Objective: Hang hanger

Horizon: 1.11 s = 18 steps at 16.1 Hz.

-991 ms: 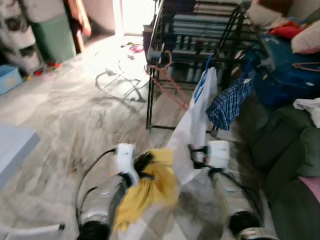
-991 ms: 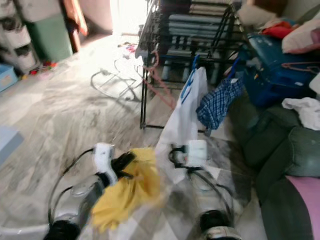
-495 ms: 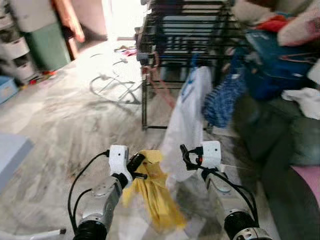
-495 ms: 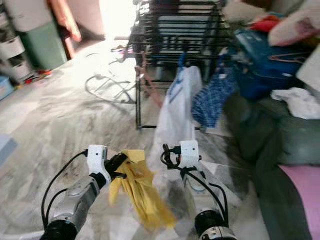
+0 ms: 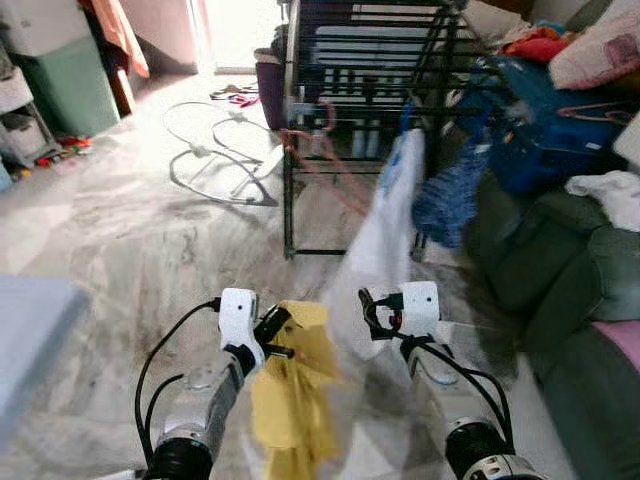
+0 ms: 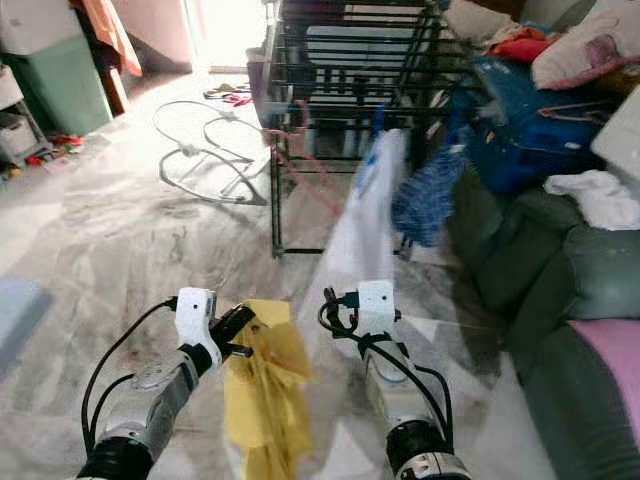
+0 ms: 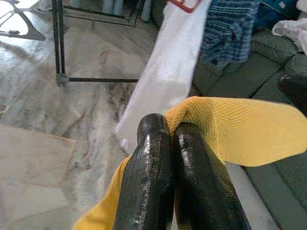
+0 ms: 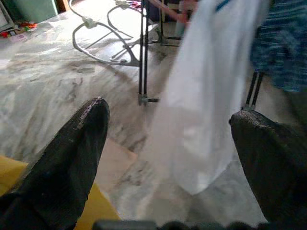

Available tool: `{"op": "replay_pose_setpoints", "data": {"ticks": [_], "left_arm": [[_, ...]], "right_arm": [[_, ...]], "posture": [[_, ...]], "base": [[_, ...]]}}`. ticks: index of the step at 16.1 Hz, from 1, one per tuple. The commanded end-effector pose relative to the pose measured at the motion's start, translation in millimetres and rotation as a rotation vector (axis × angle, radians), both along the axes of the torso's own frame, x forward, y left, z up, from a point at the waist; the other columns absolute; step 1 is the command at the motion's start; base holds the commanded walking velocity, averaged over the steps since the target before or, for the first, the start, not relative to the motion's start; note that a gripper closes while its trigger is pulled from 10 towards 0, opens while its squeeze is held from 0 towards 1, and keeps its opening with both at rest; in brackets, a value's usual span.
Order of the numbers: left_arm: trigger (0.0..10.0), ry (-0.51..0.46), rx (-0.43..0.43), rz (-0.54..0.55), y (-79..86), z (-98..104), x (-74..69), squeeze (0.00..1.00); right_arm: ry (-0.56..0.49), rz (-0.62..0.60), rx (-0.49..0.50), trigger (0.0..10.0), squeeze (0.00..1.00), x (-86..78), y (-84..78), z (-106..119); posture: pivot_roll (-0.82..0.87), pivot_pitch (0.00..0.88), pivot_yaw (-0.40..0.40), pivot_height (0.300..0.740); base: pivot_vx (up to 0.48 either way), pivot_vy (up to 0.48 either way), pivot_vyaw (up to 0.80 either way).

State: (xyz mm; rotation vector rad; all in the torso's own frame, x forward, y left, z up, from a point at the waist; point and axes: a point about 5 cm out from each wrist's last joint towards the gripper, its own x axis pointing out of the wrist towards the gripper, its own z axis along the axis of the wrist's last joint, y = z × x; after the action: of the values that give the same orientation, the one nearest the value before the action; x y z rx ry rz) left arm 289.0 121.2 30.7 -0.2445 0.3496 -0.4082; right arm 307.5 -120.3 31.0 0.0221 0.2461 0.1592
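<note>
Yellow knit cloth [image 5: 292, 400] hangs from the left gripper [image 7: 175, 132], whose two black fingers are pressed tight together with the fabric pinched between them. No hanger hook or frame can be made out inside that cloth, so whether the garment sits on a hanger is unclear. The right gripper [image 8: 168, 124] is spread wide and holds nothing; it is raised beside the left one, facing the black drying rack [image 5: 330, 90].

Taking the rack as the landmark: a white garment [image 5: 385, 240] and a blue checked cloth [image 5: 445, 195] hang from its near rail, a pink hanger [image 5: 320, 150] dangles at its near left corner, and a toppled white wire frame [image 5: 215, 165] lies on the marble floor to its left. A dark green sofa [image 5: 560, 290] piled with laundry stands to its right. The yellow cloth is well short of the rack, on the robot's side.

Risks, as I judge them: the pinch is on fabric alone, so the cloth could slip out while walking; its long tail could snag on the rack's legs or brush the white garment off its rail
</note>
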Motion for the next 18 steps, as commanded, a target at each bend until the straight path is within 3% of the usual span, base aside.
{"op": "replay_pose_setpoints", "data": {"ticks": [1, 9, 14, 18], "left_arm": [[10.0, -0.037, 0.01, -0.015, -2.2, 7, 5.2, 0.0], [10.0, -0.088, 0.027, 0.076, 9.4, 5, -5.8, 0.0], [10.0, -0.171, 0.004, 0.09, 9.0, 18, -2.7, 0.0], [10.0, -0.192, -0.015, 0.051, 3.7, 21, -2.8, 0.0]], "right_arm": [[-0.016, -0.01, -0.002, 10.0, 0.0, -0.4, -2.6, 2], [-0.057, -0.014, -0.04, 10.0, 0.0, -4.1, -14.1, 5], [-0.12, 0.021, -0.069, 10.0, 0.0, -4.6, -9.7, 17], [-0.158, 0.044, -0.095, 10.0, 0.0, -6.0, -13.8, 24]], "posture": [[-0.08, 0.0, 0.008, 0.74], [-0.09, 0.0, -0.002, 0.74], [-0.1, 0.0, 0.011, 0.74], [-0.12, 0.0, 0.022, 0.74]], "base": [[0.0, 0.0, 0.0], [0.0, 0.0, 0.0], [0.0, 0.0, 0.0], [0.433, 0.0, 0.0]]}}
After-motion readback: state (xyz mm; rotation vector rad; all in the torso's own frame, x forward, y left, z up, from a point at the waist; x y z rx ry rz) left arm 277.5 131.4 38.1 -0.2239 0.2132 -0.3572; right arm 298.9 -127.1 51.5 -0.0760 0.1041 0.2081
